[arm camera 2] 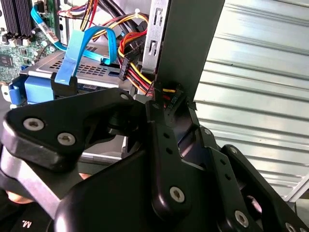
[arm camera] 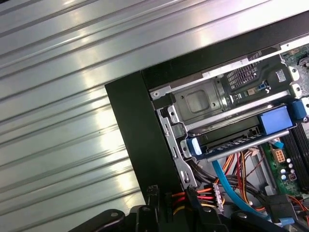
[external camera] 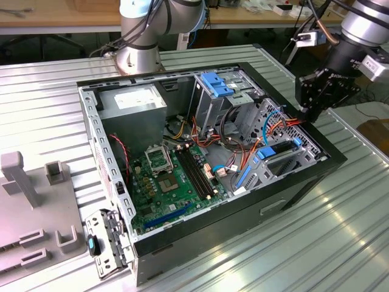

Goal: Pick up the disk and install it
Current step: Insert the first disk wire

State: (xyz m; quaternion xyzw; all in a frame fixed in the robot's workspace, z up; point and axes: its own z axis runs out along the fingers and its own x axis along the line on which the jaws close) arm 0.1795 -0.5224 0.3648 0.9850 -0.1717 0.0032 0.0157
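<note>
Shows the tool (external camera: pixel 310 112) partly closed over the case wall (arm camera: pixel 135 135) nearest the bench's (external camera: pixel 292 255) edge at the exterior view's right. Places the disk (arm camera: pixel 274 121) seated in its cage (arm camera: pixel 203 104) just inside that wall, lower, visible edge square to it.

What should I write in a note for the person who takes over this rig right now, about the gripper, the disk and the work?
Gripper: at the computer case's wall, beside the red and yellow cables; it carries no disk.
Disk: lying in the drive cage inside the case, in its blue carrier.
Done: the disk appears placed in its bay.
Left: whether it is fully seated or cabled cannot be seen.
</note>
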